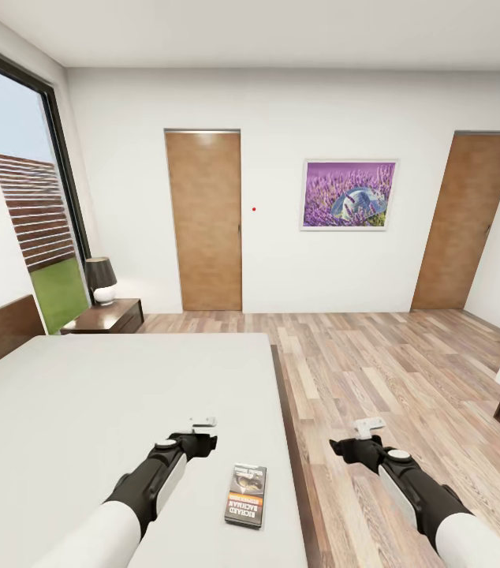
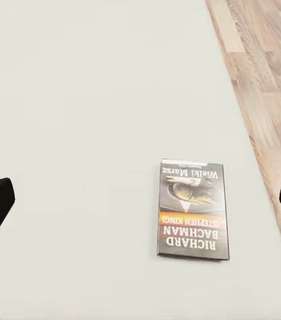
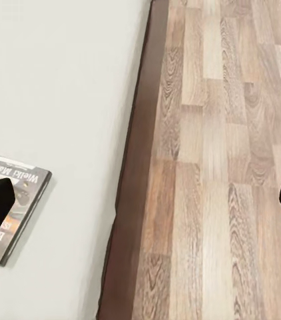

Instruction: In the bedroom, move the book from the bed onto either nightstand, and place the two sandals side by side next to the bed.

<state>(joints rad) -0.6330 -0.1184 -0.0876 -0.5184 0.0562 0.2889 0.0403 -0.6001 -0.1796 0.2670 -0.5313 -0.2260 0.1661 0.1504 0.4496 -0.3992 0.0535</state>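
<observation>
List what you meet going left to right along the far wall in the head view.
Tall dark-framed window → black-shaded table lamp on the dark reddish-brown nightstand → brown wooden door → framed purple lavender picture → second brown wooden door.

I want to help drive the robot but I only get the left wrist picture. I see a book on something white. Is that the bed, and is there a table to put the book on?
Observer: Yes, the book lies flat on the bed. The head view shows a dark wooden nightstand at the bed's far side, by the window.
Operator: Is anything on that table?
Observer: A lamp with a dark shade stands on it.
Operator: Where is the other arm?
Observer: The right gripper hangs over the wood floor beside the bed, open and holding nothing.
Operator: Is my arm near the book?
Observer: The left gripper is open above the mattress, close to the book but not touching it.
</observation>
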